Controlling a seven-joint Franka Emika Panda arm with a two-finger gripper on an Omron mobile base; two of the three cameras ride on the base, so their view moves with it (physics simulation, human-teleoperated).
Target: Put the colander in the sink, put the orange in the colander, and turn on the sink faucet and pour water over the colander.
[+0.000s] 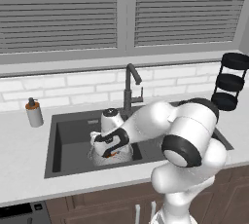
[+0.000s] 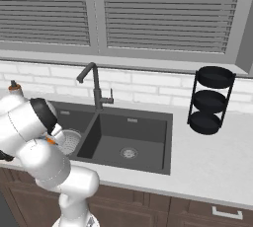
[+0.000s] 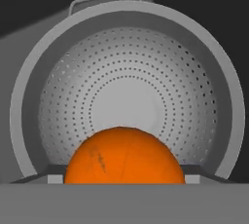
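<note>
The sink (image 2: pixel 163 142) is holding the colander (image 3: pixel 127 89) in its left basin, left of the divider. The gripper (image 1: pixel 111 151) is hanging just above the colander, gripping the orange (image 3: pixel 124 156) between its fingers. The arm is hiding most of the colander in both base views.

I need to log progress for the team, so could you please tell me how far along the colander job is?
Done: the colander sits in the left basin of the sink. In hand: the orange is at the hand, directly above the colander bowl, seemingly not yet released. Left: drop the orange in, then turn on the sink faucet; no water is running, and its spout seems to point straight forward, over the divider between the basins.
</note>
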